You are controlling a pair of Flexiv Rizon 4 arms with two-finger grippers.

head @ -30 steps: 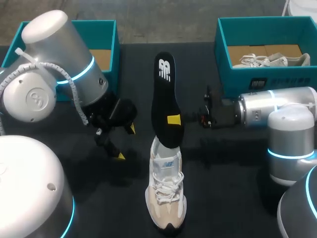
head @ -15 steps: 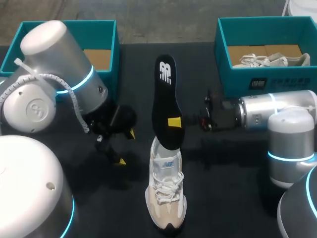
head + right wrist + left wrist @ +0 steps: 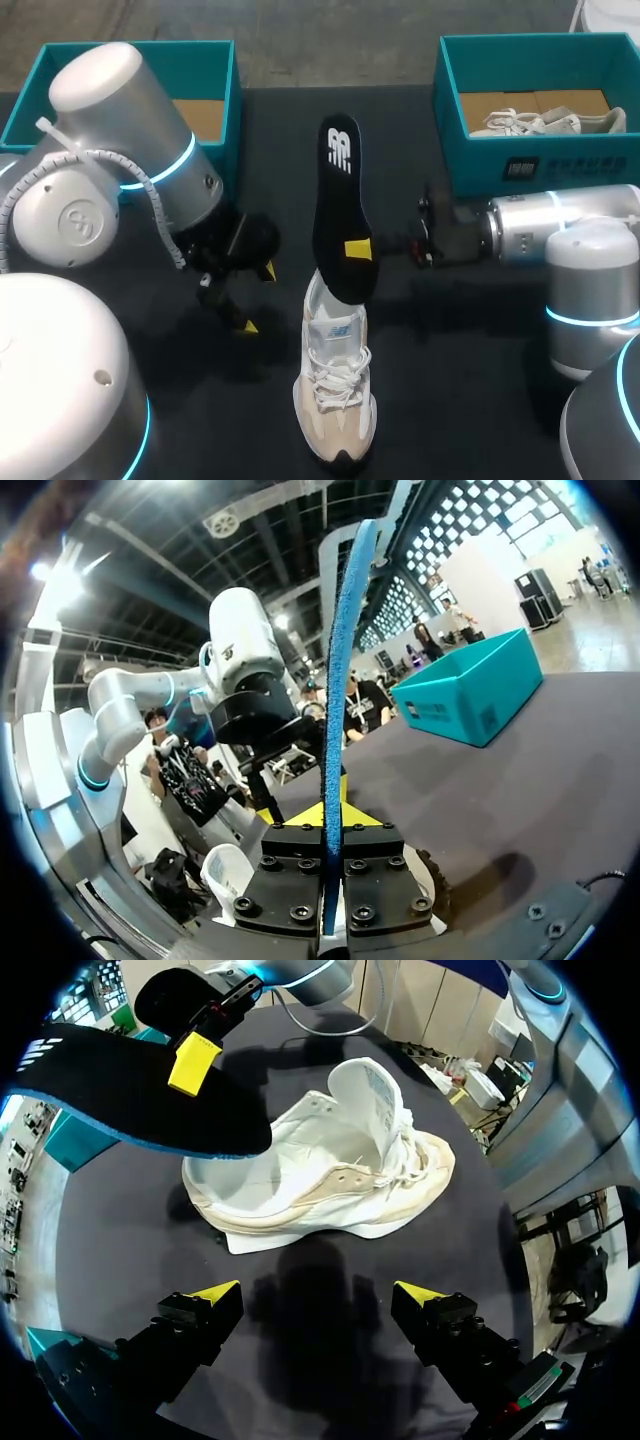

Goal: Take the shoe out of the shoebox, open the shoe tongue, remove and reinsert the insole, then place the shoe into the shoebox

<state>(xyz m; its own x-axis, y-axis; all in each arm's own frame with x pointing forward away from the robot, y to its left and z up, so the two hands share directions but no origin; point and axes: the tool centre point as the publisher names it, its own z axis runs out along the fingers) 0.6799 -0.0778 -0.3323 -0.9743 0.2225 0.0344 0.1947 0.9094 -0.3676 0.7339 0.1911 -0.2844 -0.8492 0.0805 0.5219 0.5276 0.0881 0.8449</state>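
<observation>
A white and beige shoe (image 3: 335, 400) stands on the black table, toe toward the front edge, with its tongue lifted (image 3: 375, 1085). My right gripper (image 3: 357, 248) is shut on a black insole (image 3: 340, 200) with a blue underside, holding it tilted up. The insole's lower end hangs at the shoe's heel opening (image 3: 235, 1140). In the right wrist view the insole (image 3: 340, 680) runs edge-on between the fingers of the right gripper (image 3: 333, 815). My left gripper (image 3: 255, 297) stands open left of the shoe; in its own view the left gripper (image 3: 318, 1295) faces the shoe's side (image 3: 330, 1195), holding nothing.
A teal shoebox (image 3: 215, 50) stands at the back left behind my left arm. A second teal box (image 3: 540, 160) at the back right holds another white shoe (image 3: 540, 122). Bare black table lies in front of the left gripper and around the shoe.
The right gripper has shifted the insole slightly right and down toward the shoe. My left arm has edged a little to the right; its gripper stays open.
</observation>
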